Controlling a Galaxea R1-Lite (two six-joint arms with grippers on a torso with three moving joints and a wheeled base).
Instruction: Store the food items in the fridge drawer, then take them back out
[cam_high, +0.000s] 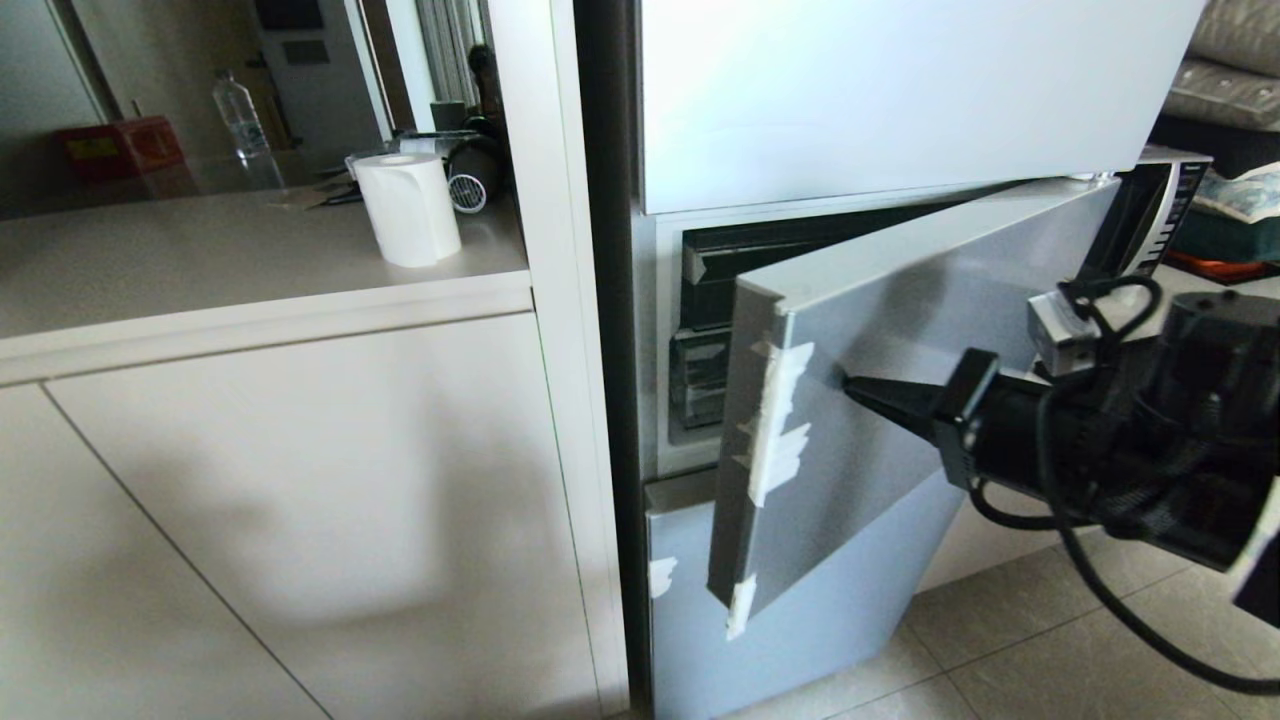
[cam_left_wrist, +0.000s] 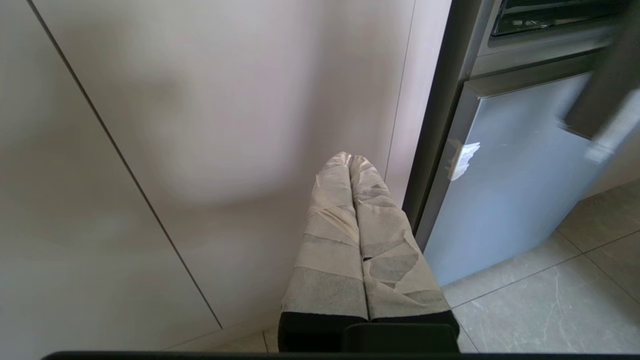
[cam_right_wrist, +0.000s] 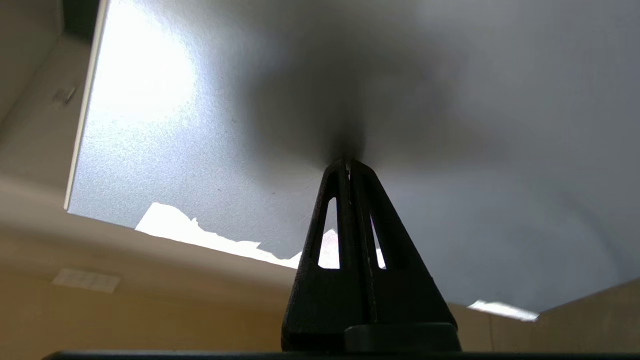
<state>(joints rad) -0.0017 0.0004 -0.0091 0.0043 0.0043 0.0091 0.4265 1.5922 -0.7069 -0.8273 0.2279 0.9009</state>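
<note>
The middle fridge door, pale blue-grey with white tape along its edge, stands partly swung out. My right gripper is shut with nothing in it, and its black tip touches the door's outer face, also seen in the right wrist view. Behind the door a dark opening shows see-through bin fronts; I cannot tell which one is the fridge drawer. The food items are out of view. My left gripper, tape-wrapped and shut, hangs low before the cabinet beside the fridge.
A white cabinet with a counter stands left of the fridge, carrying a paper roll and a bottle. The upper door and lower door are closed. Tiled floor lies at the right.
</note>
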